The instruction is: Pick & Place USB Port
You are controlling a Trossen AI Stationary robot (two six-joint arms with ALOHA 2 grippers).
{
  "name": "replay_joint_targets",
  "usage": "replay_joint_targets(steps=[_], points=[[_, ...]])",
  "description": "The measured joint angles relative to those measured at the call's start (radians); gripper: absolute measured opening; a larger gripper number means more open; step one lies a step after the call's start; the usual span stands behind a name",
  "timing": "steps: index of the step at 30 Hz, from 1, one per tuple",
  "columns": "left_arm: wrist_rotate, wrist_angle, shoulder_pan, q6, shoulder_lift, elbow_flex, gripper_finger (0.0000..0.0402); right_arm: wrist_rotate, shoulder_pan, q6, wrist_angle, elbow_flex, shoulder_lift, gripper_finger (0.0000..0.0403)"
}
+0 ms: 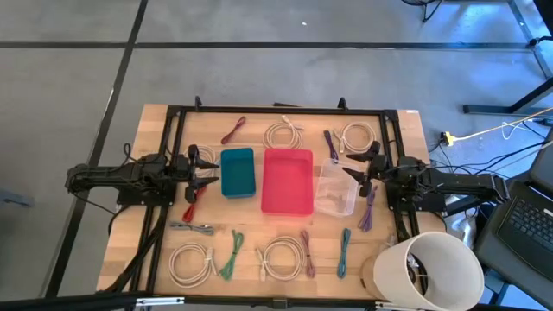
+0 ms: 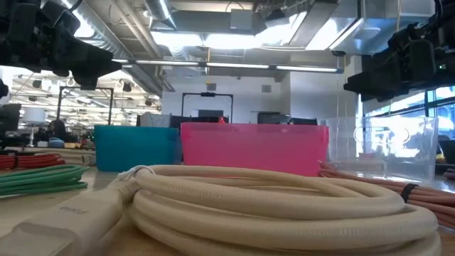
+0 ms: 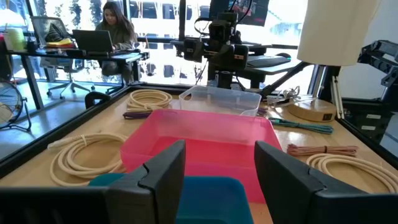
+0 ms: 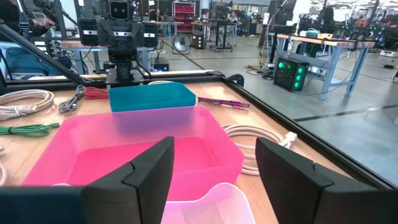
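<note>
We see both grippers, left (image 1: 206,172) and right (image 1: 356,171), fingers released and empty; bins (image 1: 287,181) bare, cables (image 1: 282,257) unpicked on the surface (image 1: 155,130).

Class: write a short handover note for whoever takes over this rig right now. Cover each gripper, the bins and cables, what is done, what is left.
Left gripper: open, empty, above the teal bin.
Right gripper: open, empty, above the clear bin.
Pink bin sits between them; all three bins look empty.
Cables, such as the cream coil and red cable, lie scattered on the table.
Done: nothing placed. Left: pick and place everything.
</note>
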Motion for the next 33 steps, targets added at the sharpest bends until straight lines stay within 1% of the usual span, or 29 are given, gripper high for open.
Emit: replay_joint_targets(steps=[6, 9, 10, 12, 14, 17, 21, 23, 27, 29, 31, 33], points=[[0.0, 0.0, 0.0, 0.0, 0.0, 0.0, 0.0185, 0.0, 0.0, 0.004, 0.023, 0.0, 0.0, 0.0228], [-0.001, 0.0, 0.0, 0.002, 0.0, 0.0, 0.0185, 0.0, 0.0, 0.026, 0.062, 0.0, 0.0, 0.0228], [-0.017, 0.002, 0.001, 0.028, 0.0, 0.0, 0.0185, 0.0, 0.0, 0.031, 0.08, 0.0, 0.0, 0.0228], [-0.095, 0.013, 0.008, 0.11, 0.0, 0.0, 0.0185, 0.0, 0.0, 0.043, 0.109, 0.0, 0.0, 0.0228], [-0.137, 0.016, 0.009, 0.163, 0.0, 0.0, 0.0185, 0.011, 0.0, 0.066, 0.124, 0.0, 0.001, 0.0228], [-0.16, 0.02, 0.008, 0.19, 0.0, 0.001, 0.0185, 0.022, 0.0, 0.181, 0.168, 0.0, 0.001, 0.0228], [-0.159, 0.02, 0.008, 0.183, 0.0, 0.001, 0.0185, 0.081, 0.0, 0.343, 0.193, 0.0, 0.002, 0.0228], [-0.159, 0.021, 0.008, 0.184, 0.0, 0.001, 0.0185, 0.088, 0.0, 0.388, 0.246, 0.0, 0.002, 0.0228], [-0.159, 0.025, 0.008, 0.187, 0.0, 0.001, 0.0185, 0.096, 0.0, 0.425, 0.396, 0.0, 0.002, 0.0228], [-0.147, 0.053, 0.008, 0.148, 0.0, 0.0, 0.0185, 0.121, 0.0, 0.433, 0.463, 0.0, 0.002, 0.0228], [-0.127, 0.1, 0.006, 0.045, 0.0, 0.0, 0.0185, 0.158, 0.0, 0.449, 0.512, 0.011, 0.005, 0.0228], [-0.147, 0.154, 0.006, -0.046, 0.0, 0.0, 0.0185, 0.175, 0.0, 0.449, 0.521, 0.043, 0.019, 0.0228]])
